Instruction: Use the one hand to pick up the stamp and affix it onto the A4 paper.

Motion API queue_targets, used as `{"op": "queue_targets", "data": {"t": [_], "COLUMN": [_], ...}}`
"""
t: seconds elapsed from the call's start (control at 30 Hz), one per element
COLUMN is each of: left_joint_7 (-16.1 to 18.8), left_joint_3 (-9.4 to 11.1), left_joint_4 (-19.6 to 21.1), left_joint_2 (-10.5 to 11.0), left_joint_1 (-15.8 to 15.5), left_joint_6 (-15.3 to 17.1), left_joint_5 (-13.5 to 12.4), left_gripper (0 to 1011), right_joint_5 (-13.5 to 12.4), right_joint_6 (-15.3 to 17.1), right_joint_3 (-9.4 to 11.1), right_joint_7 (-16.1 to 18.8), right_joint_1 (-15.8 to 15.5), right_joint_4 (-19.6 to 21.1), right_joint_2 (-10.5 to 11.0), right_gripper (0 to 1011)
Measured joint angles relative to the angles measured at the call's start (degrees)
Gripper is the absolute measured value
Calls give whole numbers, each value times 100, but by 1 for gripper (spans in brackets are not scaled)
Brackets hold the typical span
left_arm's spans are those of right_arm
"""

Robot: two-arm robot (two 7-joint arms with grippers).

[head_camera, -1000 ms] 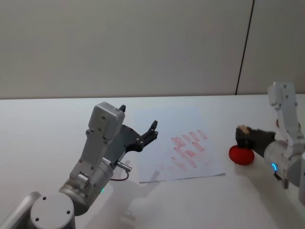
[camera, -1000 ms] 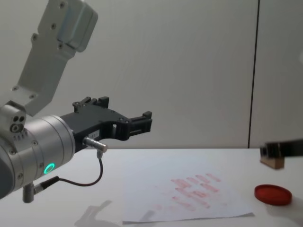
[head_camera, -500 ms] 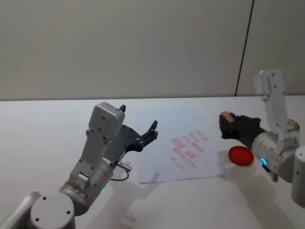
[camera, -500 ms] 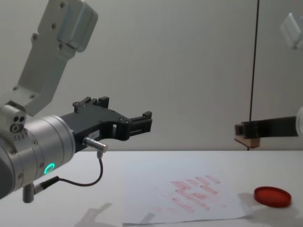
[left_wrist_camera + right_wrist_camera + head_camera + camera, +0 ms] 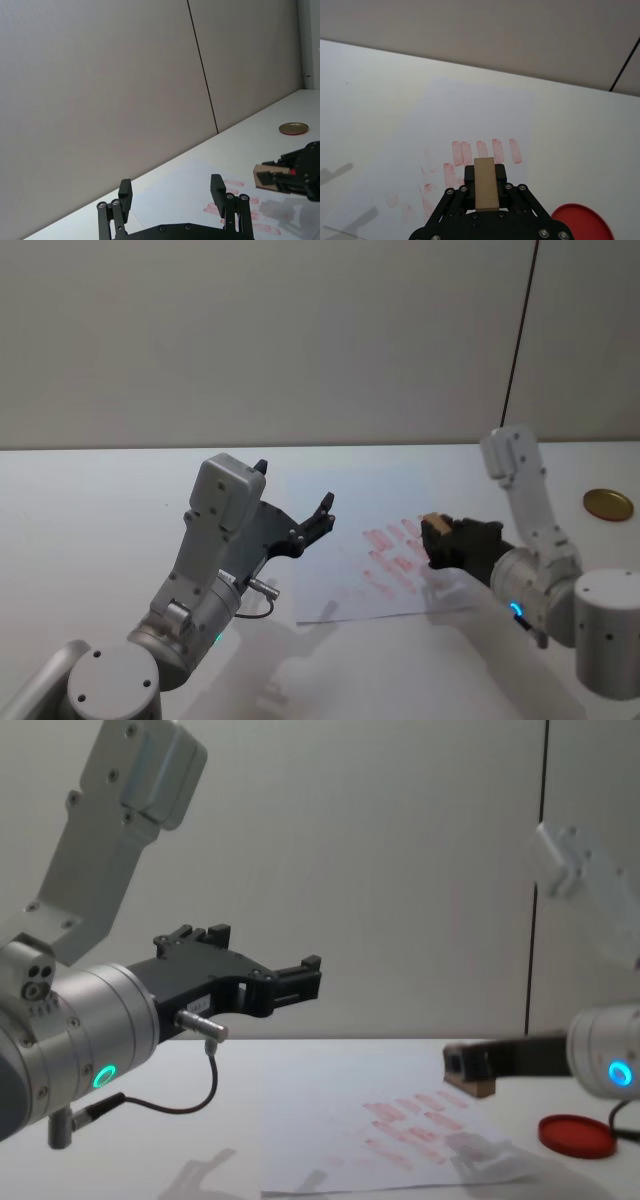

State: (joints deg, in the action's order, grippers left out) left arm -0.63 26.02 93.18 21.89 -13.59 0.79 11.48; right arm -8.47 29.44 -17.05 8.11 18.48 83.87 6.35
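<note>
The right gripper [image 5: 438, 542] is hovering raised at the right, pointing left, with its fingers clamping the stamp [image 5: 432, 523] between them. The left gripper [image 5: 292, 487] is hanging raised at the left, pointing far-right, with its fingers spread wide apart.

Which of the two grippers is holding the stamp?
The right gripper, shut on the stamp above the paper; the left gripper is open and empty.
</note>
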Motion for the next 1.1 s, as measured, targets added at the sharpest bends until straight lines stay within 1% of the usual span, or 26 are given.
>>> {"op": "queue_targets", "data": {"t": [0.03, 0.13, 0.43, 0.77, 1.1], "left_joint_7": [0, 0, 0, 0, 0], "left_joint_3": [0, 0, 0, 0, 0], "left_joint_4": [0, 0, 0, 0, 0], "left_joint_2": [0, 0, 0, 0, 0], "left_joint_1": [0, 0, 0, 0, 0], "left_joint_6": [0, 0, 0, 0, 0], "left_joint_5": [0, 0, 0, 0, 0], "left_gripper": [993, 993, 993, 993, 993], "right_joint_5": [0, 48, 136, 198, 224], "right_joint_6": [0, -33, -74, -96, -85], "right_joint_3": [0, -46, -114, -134, -133], "right_joint_7": [0, 70, 158, 194, 207], "right_joint_1": [0, 51, 160, 242, 279], "right_joint_4": [0, -232, -690, -958, -1111], "right_joint_2": [0, -52, -153, -211, -228], "right_gripper": [219, 219, 219, 219, 220]}}
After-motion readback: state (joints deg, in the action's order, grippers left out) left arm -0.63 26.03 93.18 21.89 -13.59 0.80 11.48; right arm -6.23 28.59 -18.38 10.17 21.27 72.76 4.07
